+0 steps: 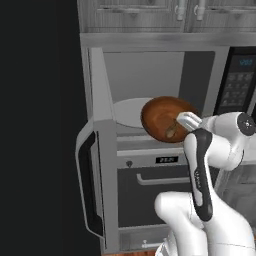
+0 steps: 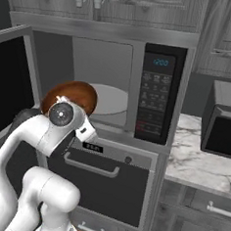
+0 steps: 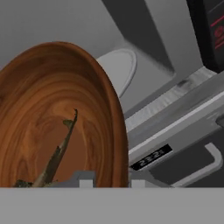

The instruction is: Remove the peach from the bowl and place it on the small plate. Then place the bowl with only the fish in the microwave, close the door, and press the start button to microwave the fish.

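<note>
My gripper (image 1: 185, 120) is shut on the rim of the brown wooden bowl (image 1: 161, 118), holding it tilted just in front of the open microwave (image 1: 150, 75). The fish (image 1: 171, 131) lies inside the bowl near the gripped rim. In the hand view the bowl (image 3: 52, 109) stands on edge to the left, the fish (image 3: 57, 155) slants along its bottom, and my gripper (image 3: 113, 180) clamps the rim. The white turntable (image 3: 118, 72) sits behind the bowl. From the right, the bowl (image 2: 72, 94) hangs at the microwave's mouth, near the open door. The peach and the small plate are out of view.
The microwave door (image 1: 95, 185) stands swung open to the left, close to my arm. Below is an oven with a bar handle (image 2: 91, 165). A marble counter (image 2: 192, 163) at the right carries a dark boxy appliance (image 2: 224, 128). Cabinets hang above.
</note>
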